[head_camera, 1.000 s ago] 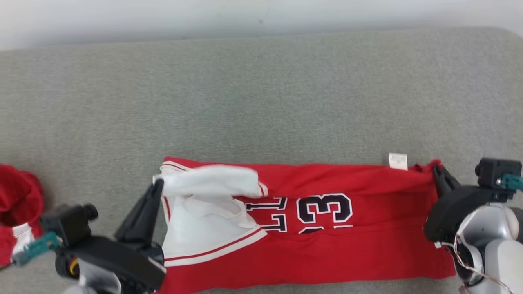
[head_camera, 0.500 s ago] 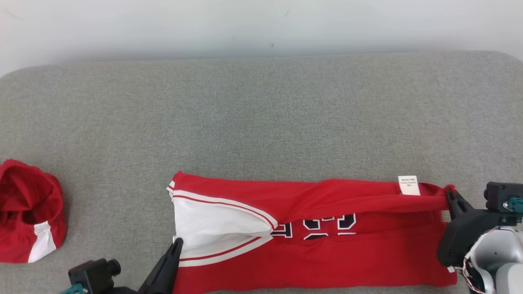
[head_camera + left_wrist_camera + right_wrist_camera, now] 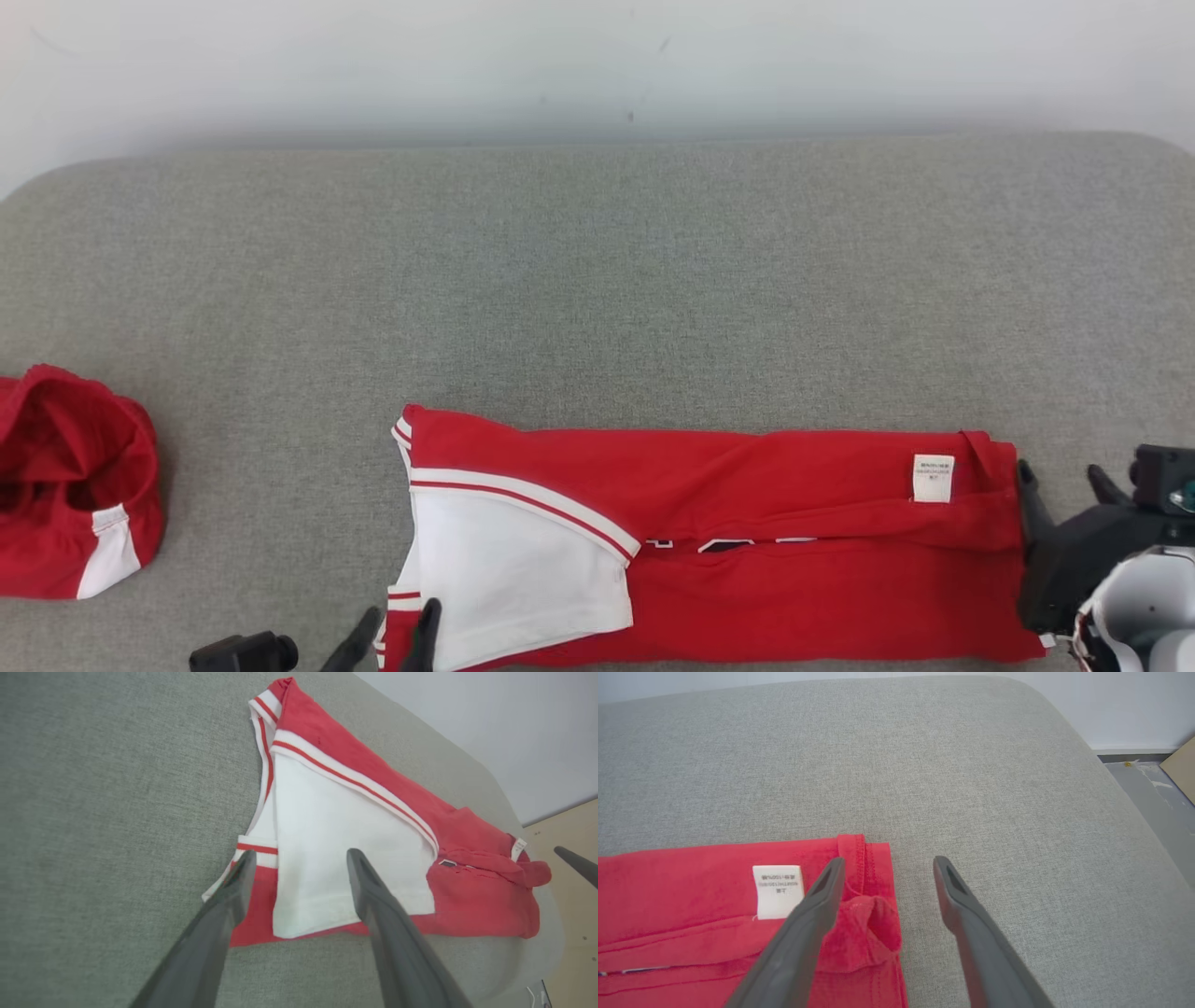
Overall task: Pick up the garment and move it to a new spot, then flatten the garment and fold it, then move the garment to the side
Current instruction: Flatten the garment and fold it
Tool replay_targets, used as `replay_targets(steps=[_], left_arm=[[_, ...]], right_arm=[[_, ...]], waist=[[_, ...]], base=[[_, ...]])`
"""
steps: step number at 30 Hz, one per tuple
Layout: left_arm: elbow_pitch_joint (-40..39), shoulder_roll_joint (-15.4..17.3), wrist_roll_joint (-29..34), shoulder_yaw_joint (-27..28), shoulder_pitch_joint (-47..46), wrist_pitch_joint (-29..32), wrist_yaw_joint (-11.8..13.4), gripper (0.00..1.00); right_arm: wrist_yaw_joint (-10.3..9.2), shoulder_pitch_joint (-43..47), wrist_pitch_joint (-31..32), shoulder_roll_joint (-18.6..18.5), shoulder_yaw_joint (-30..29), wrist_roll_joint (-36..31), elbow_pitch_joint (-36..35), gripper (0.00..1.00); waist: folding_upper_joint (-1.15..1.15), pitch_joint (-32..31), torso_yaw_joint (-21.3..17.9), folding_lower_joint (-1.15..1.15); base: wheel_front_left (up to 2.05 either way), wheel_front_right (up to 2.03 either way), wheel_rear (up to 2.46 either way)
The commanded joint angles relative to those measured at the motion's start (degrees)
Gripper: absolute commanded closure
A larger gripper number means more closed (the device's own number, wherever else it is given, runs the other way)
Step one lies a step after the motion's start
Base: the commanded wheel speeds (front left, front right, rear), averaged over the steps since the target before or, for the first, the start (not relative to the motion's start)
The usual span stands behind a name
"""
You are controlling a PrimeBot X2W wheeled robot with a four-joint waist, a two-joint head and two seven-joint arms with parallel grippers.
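Folded lengthwise, the garment (image 3: 747, 485) is laid along the bench's (image 3: 597, 280) near edge; the fold step is judged under way. Left gripper (image 3: 400, 621) and right gripper (image 3: 1061, 476) are spread at its ends, nothing pinched. Next, one end probably must be gripped and carried across.

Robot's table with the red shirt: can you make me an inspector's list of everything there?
Surface: grey fabric surface, smooth, rounded corners.
Job's things: red jersey lying folded into a long strip near the robot's edge, with a white panel at its left end and a label at its right end.
Clutter: bunched red and white cloth at the far left.
Grippers: left gripper open at the jersey's left corner. Right gripper open beside its right end. Neither holds anything.
Cables: thin wires at the right wrist, off the cloth.
Surroundings: pale wall behind, floor past the right end.
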Motion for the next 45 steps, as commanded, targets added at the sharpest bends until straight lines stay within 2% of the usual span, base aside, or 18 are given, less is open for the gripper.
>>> replay_targets(steps=[1, 4, 7, 11, 16, 20, 23, 28, 33, 45], left_arm=[[0.93, 0.12, 1.83, -0.08, -1.10, -1.43, 0.21, 0.00], [2.34, -0.05, 4.18, -0.32, -1.63, -3.76, 0.04, 0.00], [4.14, -0.73, 7.88, -0.03, -2.77, -8.68, -0.36, 0.00], [6.16, -1.96, 14.18, 1.15, -3.59, -11.80, 0.48, 0.00], [4.46, -6.41, 25.08, 7.91, -2.54, -12.17, 1.90, 0.00], [1.74, -10.64, 34.74, 14.30, -0.01, -12.19, 1.29, 0.00], [1.13, -13.52, 39.52, 18.05, 1.93, -12.20, 0.30, 0.00], [3.08, -17.02, 43.51, 22.40, 4.53, -12.21, -2.07, 0.00], [5.61, -18.88, 45.85, 25.04, 4.74, -12.21, -4.47, 0.00], [7.10, -21.43, 49.11, 28.45, 3.11, -12.22, -8.48, 0.00]], right_arm=[[-0.11, 1.15, -0.86, 0.90, -1.14, 0.04, -0.64, 0.00], [-0.11, 1.84, -1.99, 1.93, -2.65, 0.74, -1.58, 0.00], [-0.11, 3.13, -3.21, 3.03, -4.10, 1.78, -2.81, 0.00], [-0.11, 4.76, -4.86, 3.63, -4.95, 3.31, -3.42, 0.00], [-0.11, 6.06, -8.85, 3.68, -5.49, 7.61, -0.25, 0.00], [-0.11, 6.52, -12.54, 3.71, -5.38, 9.41, 3.64, 0.00], [-0.11, 6.12, -13.91, 3.70, -4.64, 9.95, 6.30, 0.00], [-0.12, 4.77, -13.87, 3.68, -4.36, 8.99, 9.38, 0.00], [-0.12, 2.99, -11.83, 3.66, -5.19, 6.86, 11.12, 0.00], [-0.12, -2.54, -4.61, 3.74, -6.93, 4.52, 12.73, 0.00]], waist=[[0.00, -0.56, 0.26, 0.00], [0.00, -1.19, 0.55, 0.00], [0.00, -2.12, 0.73, 0.00], [0.00, -3.65, 0.76, 0.00], [0.00, -5.37, 0.75, 0.00], [0.00, -6.08, 0.72, 0.00], [0.00, -6.35, 0.52, 0.00], [0.00, -6.52, 0.28, 0.00], [0.00, -5.97, 0.50, 0.00], [0.00, -3.78, 1.31, 0.00]], base=[[0.00, 0.00, 0.00], [0.00, 0.00, 0.00], [0.00, 0.00, 0.00], [0.00, 0.00, 0.00], [0.00, 0.00, 0.00], [0.00, 0.00, 0.00], [0.00, 0.00, 0.00], [0.00, 0.00, 0.00], [0.00, 0.00, 0.00], [0.00, 0.00, 0.00]])
